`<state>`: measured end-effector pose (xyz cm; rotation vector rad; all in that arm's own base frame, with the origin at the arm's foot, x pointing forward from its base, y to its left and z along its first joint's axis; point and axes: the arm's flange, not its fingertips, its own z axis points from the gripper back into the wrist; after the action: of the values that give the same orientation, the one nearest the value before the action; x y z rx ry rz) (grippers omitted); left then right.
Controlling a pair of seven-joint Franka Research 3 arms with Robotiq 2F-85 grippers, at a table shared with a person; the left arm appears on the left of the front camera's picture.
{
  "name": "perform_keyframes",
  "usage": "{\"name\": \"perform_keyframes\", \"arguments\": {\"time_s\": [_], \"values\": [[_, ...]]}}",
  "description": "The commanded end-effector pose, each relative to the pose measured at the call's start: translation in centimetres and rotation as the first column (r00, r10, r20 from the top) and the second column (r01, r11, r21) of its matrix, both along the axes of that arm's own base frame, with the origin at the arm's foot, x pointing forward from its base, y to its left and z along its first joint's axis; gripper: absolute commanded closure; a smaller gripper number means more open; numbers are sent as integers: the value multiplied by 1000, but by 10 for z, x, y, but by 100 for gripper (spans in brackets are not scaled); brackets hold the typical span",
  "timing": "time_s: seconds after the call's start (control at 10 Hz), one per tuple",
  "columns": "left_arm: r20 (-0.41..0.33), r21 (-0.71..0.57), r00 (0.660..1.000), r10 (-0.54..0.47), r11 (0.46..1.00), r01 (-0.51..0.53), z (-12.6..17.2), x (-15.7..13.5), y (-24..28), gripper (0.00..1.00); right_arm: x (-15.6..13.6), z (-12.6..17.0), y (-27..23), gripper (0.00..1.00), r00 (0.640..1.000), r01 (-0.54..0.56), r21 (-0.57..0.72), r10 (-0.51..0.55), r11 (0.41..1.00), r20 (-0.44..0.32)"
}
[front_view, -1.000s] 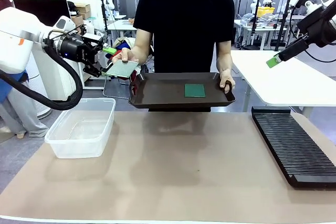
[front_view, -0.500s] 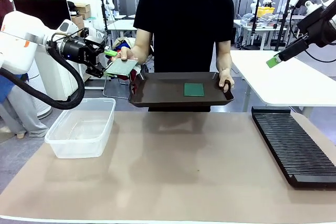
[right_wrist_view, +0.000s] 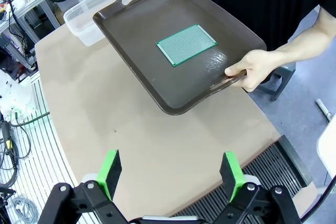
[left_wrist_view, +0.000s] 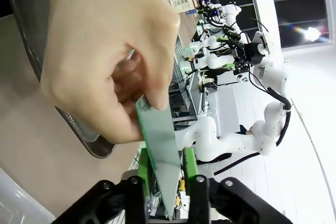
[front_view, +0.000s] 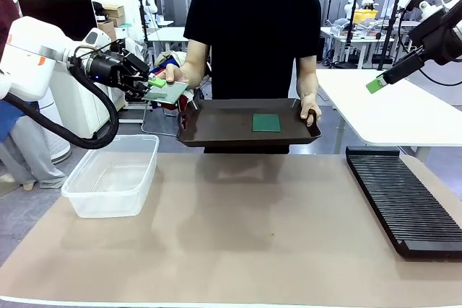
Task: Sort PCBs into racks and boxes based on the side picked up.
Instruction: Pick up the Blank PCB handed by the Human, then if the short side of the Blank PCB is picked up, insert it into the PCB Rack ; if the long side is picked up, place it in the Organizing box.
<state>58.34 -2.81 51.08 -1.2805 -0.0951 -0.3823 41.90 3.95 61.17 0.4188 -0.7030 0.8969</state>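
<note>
Table with rack at right and box at left, both ready for sorting. Tray held level over far edge, one PCB flat on it, green up. Second PCB offered by hand, left gripper clamped on its outer edge, likely for takeover. Right gripper spread wide, raised clear.

The left claw grips a thin greyish square board that the person's hand holds beside a dark brown rectangular tray carrying a dark green square board.
</note>
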Motion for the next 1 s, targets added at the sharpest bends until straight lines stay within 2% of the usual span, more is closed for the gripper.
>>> {"name": "perform_keyframes", "arguments": {"time_s": [0.0, 0.5, 0.8, 0.9], "values": [[-33, -10, 999, -18, 1000, 18, 4, 3, 1, 100, 0, -1, 0, 0, 1000, -12, 15, 12, 1000, 0], [-24, -14, 999, -23, 1000, 23, 4, -3, 2, 100, 0, -1, 0, 0, 1000, -12, 15, 12, 1000, 0], [-32, 31, 999, -24, 999, 25, 5, -12, -6, 100, 0, -1, 0, 0, 1000, -12, 15, 12, 1000, 0], [-54, 41, 998, 25, 999, -23, 7, -20, -11, 100, 0, -1, 0, 0, 1000, -12, 15, 12, 1000, 0]]}}
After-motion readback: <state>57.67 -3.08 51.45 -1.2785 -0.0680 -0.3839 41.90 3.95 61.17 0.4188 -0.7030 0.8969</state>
